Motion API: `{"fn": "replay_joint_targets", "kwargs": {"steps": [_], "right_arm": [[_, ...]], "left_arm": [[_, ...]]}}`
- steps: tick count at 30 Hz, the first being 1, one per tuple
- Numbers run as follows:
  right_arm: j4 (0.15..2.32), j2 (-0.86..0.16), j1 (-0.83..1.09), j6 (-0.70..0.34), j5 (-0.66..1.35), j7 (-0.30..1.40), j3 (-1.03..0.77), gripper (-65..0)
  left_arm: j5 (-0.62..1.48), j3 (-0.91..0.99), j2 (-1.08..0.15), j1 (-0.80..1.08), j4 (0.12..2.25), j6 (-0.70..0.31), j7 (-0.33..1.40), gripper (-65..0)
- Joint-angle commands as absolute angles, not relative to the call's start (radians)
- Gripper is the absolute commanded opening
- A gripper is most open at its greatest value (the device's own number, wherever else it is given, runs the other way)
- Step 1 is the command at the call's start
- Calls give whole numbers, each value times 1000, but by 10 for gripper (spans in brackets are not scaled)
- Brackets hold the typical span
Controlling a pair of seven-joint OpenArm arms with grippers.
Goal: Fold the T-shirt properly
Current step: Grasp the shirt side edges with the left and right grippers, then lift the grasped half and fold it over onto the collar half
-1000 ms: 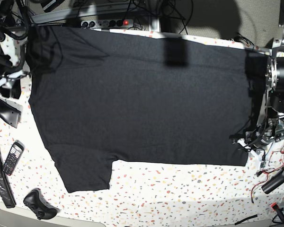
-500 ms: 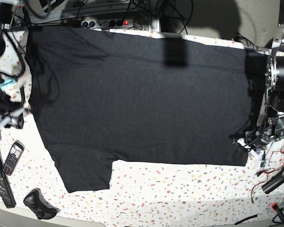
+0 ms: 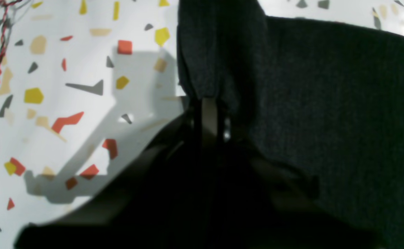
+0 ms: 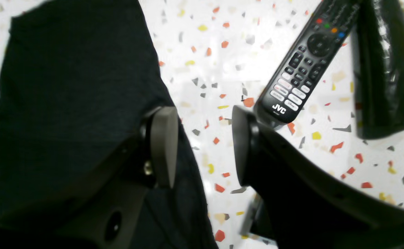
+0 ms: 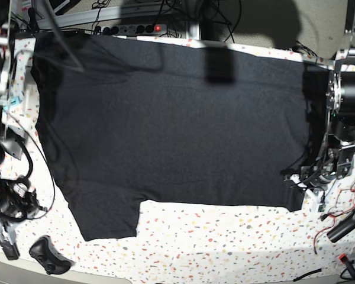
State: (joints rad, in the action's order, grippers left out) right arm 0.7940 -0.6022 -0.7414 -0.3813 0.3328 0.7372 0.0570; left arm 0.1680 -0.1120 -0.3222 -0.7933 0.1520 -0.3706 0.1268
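Base view: the T-shirt [image 5: 171,130] lies spread flat across the speckled worktop [image 5: 225,236]. Left wrist view alone shows the left tool [image 3: 208,103] pinched tight on a shirt fold. Right wrist view: the right tool [image 4: 205,145] is half open, empty, beside a remote [image 4: 305,69].

JVC remote [image 4: 305,65] on speckled table [image 5: 225,236]; power strip [image 5: 133,28]; black controller [image 5: 47,254].
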Motion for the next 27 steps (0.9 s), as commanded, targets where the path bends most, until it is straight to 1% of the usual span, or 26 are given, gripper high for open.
{"fn": "replay_joint_targets", "kwargs": {"steps": [1,6,10,14,17,27], "right_arm": [[757,-612,-799,-386,319,715,67,-397],[519,-563,-863,-403,269,616,115,-398],[430,-514,-862,-418,200,547,115,-398],[411,-486,-862,-376,146,531,115,-398],[411,-482,-862,-358,130,536,115,-398],[411,-499,-855,-361,130,606,115,-398]], "left_arm": [[157,-113,-324,-812,157,-378,155,-650],[157,-113,-324,-812,157,-378,136,-650],[157,-113,-324,-812,157,-378,133,-650],[157,-113,-325,-812,157,-378,134,-650],[157,-113,-325,-812,157,-378,133,-650],[157,-113,-324,-803,157,-378,133,-650]]}}
